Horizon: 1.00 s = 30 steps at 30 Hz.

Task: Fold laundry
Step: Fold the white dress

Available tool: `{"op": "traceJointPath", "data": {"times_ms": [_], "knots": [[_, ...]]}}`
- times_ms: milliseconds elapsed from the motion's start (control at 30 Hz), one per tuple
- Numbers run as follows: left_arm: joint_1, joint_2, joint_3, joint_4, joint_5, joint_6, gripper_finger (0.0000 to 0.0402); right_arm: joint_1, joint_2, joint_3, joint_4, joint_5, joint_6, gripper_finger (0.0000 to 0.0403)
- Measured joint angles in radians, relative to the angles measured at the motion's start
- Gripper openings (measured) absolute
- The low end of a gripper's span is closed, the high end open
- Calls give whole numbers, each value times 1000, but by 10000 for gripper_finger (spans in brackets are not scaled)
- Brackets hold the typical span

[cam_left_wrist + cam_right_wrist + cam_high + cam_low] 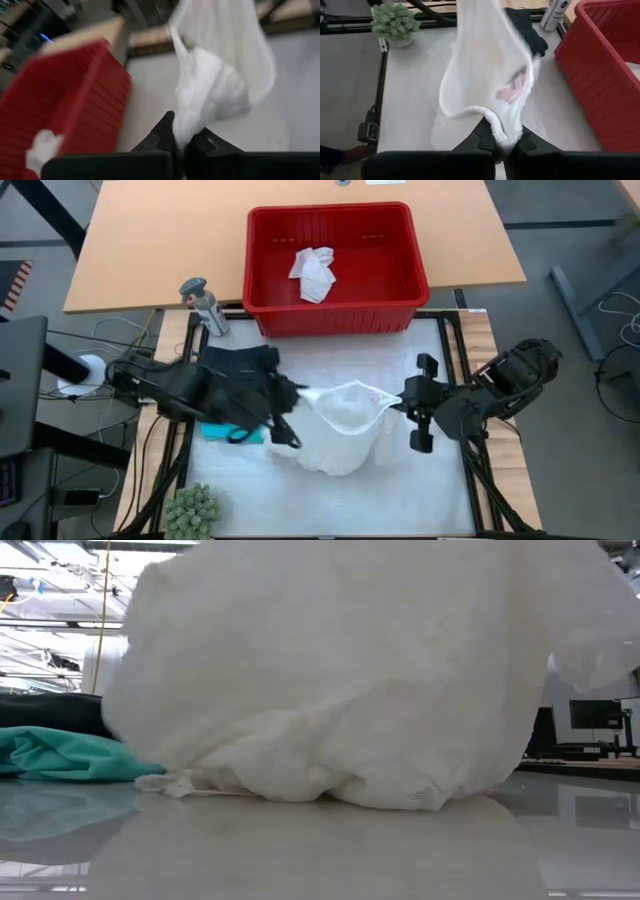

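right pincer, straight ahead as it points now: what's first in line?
The white garment it is shut on, stretched ahead of the right pincer. Past that, probably the left pincer and the black garment, though depth is unclear.

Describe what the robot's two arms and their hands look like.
Both arms are dark, nearly black, with bulky rounded joint housings. The left hand and right hand each end in two matte black, wedge-shaped fingers on a wide black crossbar. Thin black cables trail beside the left arm. No markings show.
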Motion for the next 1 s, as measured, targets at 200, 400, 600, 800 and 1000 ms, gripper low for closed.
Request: {"op": "traceJointPath", "data": {"times_ms": [200,400,600,800,1000], "knots": [[-50,-1,230,-83,-42,4,0,-60,29,-1,-18,-33,-25,78],[-95,-34,230,-146,-45,-17,0,-125,100,-1,-26,-83,-119,113],[-118,-36,231,-281,-58,-113,0,-181,179,-1,-27,-118,-208,173],[-148,-36,231,-432,34,-273,0,-249,231,-2,-37,-258,-270,239],[-223,-36,213,-506,295,-451,0,-333,260,-3,-6,-358,-417,250]]}}
